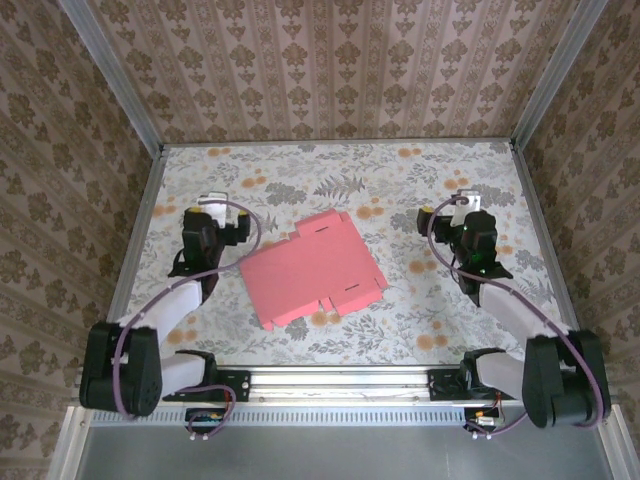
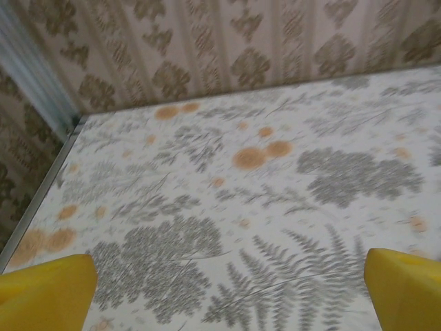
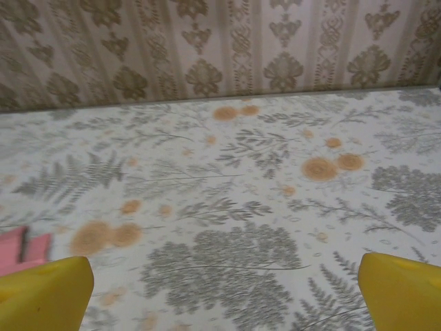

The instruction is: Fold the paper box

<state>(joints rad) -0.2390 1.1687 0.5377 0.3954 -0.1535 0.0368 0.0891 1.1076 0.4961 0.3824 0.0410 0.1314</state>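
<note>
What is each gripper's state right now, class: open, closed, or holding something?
Left gripper: open, holding nothing.
Right gripper: open, holding nothing.
The paper box lies apart from both.

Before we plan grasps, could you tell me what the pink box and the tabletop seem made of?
The paper box looks like thin matte pink cardboard: flat, with cut tabs and slots. The tabletop seems a printed floral covering, material unclear.

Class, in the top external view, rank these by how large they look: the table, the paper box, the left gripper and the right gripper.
1. table, the largest by far
2. paper box, lying flat on it
3. left gripper and right gripper: they look alike in size, so they share last place.
</note>
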